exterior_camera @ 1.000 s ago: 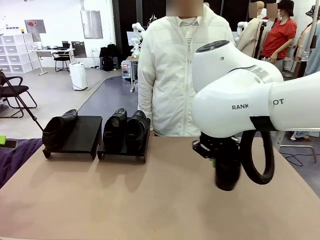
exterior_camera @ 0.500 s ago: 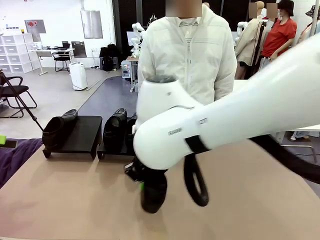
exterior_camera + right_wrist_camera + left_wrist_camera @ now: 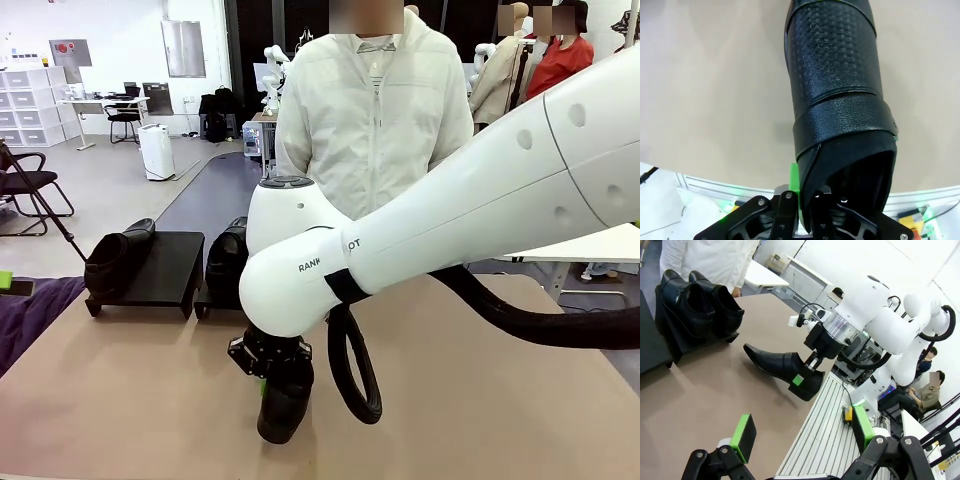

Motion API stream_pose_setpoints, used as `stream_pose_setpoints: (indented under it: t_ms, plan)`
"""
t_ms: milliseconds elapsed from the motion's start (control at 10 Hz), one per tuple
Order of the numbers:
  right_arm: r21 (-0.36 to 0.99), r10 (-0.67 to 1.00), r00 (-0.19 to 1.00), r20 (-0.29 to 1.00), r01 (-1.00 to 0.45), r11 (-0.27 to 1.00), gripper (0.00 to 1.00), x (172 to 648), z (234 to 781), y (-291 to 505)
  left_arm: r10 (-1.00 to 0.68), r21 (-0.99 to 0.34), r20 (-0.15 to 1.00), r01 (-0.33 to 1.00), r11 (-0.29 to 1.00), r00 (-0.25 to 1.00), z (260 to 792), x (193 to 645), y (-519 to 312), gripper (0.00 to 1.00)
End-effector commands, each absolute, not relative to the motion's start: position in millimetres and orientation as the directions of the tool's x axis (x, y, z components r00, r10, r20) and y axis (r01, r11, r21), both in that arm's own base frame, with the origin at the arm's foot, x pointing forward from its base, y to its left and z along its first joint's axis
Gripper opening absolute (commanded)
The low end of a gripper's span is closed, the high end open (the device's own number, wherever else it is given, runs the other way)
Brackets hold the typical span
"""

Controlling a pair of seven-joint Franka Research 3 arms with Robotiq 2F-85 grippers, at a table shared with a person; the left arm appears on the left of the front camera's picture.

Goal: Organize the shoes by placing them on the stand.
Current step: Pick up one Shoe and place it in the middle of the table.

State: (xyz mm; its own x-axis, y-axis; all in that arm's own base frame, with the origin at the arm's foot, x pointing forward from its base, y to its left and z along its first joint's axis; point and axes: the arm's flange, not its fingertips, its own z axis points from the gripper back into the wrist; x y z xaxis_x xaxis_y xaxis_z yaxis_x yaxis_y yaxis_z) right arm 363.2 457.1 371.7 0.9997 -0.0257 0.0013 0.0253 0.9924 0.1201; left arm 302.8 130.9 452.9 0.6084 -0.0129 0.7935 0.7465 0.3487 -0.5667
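- Shoe number four hangs from the right tool, which you can see clamped on its heel rim, toe pointing toward the far side of the desk.
- From the left wrist view you find that same shoe about level, low over the brown desk, heel in the right tool.
- Your left tool stands with its green pads wide apart, holding nothing.
- You see one shoe on the left stand, lying on its left half.
- You see another pair of shoes side by side on the right stand, partly hidden in the front view by the right arm.
- A person in a white jacket stands at the far side of the desk.
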Motion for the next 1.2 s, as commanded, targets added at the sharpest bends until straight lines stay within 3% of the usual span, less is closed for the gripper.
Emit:
stream_pose_setpoints:
  t_ms: [0, 300, 400, 500, 700, 800, 1100]
  plan:
    - [0.097, -0.067, 0.998, -0.018, 0.069, 0.993, 0.0, 367, 371, 468, -0.011, -0.554, 0.806, 0.76, 0.339, 0.592, 454, 301, 131, 1.0]
    - [0.106, -0.062, 0.998, -0.011, 0.063, 0.992, 0.0, 372, 363, 467, -0.011, -0.554, 0.806, 0.76, 0.339, 0.592, 454, 301, 131, 1.0]
    - [0.101, -0.047, 0.999, -0.008, 0.047, 0.994, 0.59, 372, 363, 466, -0.011, -0.554, 0.806, 0.76, 0.339, 0.592, 454, 301, 131, 1.0]
    - [0.109, -0.035, 0.999, -0.008, 0.036, 0.993, 1.0, 372, 366, 465, -0.011, -0.554, 0.806, 0.76, 0.339, 0.592, 454, 301, 131, 1.0]
    - [0.136, -0.003, 1.0, -0.01, 0.005, 0.991, 1.0, 370, 379, 461, -0.011, -0.554, 0.806, 0.76, 0.339, 0.592, 454, 301, 131, 1.0]
    - [0.215, 0.063, 0.997, -0.041, -0.053, 0.975, 1.0, 372, 399, 448, -0.011, -0.554, 0.806, 0.76, 0.339, 0.592, 454, 301, 131, 1.0]
    - [0.361, 0.165, 0.985, -0.042, -0.139, 0.922, 1.0, 367, 491, 350, -0.011, -0.554, 0.806, 0.76, 0.339, 0.592, 454, 301, 131, 1.0]
